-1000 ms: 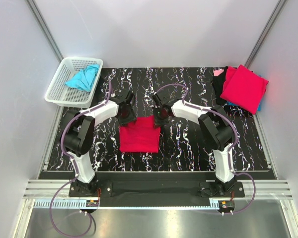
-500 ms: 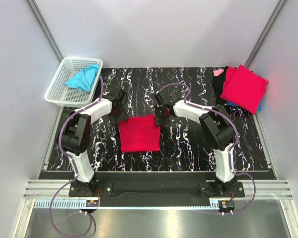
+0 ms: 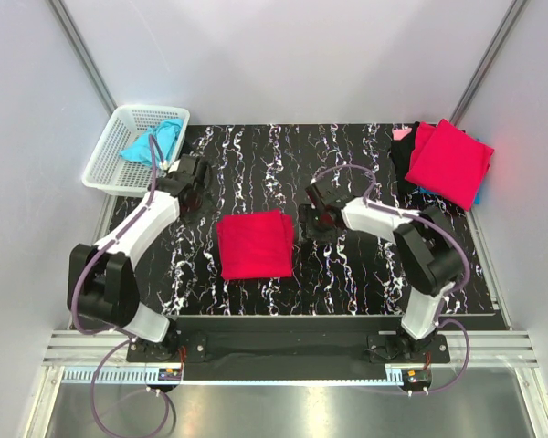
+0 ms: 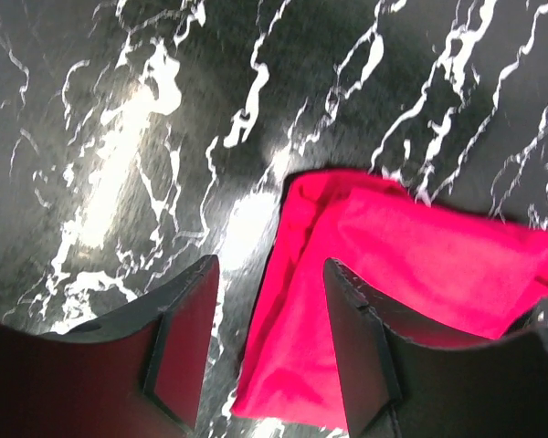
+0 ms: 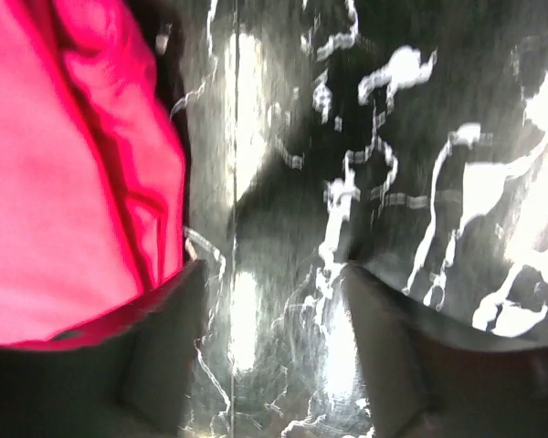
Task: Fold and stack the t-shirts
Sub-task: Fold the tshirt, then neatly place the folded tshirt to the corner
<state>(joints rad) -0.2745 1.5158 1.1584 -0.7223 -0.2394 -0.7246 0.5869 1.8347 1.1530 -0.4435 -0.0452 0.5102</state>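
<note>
A crimson t-shirt (image 3: 254, 244) lies folded into a rectangle in the middle of the black marbled table (image 3: 347, 274). My left gripper (image 3: 197, 194) hovers off the shirt's back-left corner, open and empty. In the left wrist view the red t-shirt (image 4: 411, 265) lies on the table beyond the left gripper (image 4: 269, 347). My right gripper (image 3: 311, 223) is just right of the shirt, open over bare table. The right wrist view shows the right gripper (image 5: 269, 338) with the shirt's edge (image 5: 64, 182) to its left. A turquoise t-shirt (image 3: 153, 141) lies crumpled in the basket.
The white lattice basket (image 3: 105, 169) stands at the back left, off the table's edge. At the back right corner a folded red shirt (image 3: 448, 162) tops a stack of other clothes, with turquoise, black and pink edges showing. Grey walls close in on both sides.
Both grippers have drawn away from the red shirt's back edge, the left toward the basket, the right to the right. The right jaws opened. The shirt stays flat.
</note>
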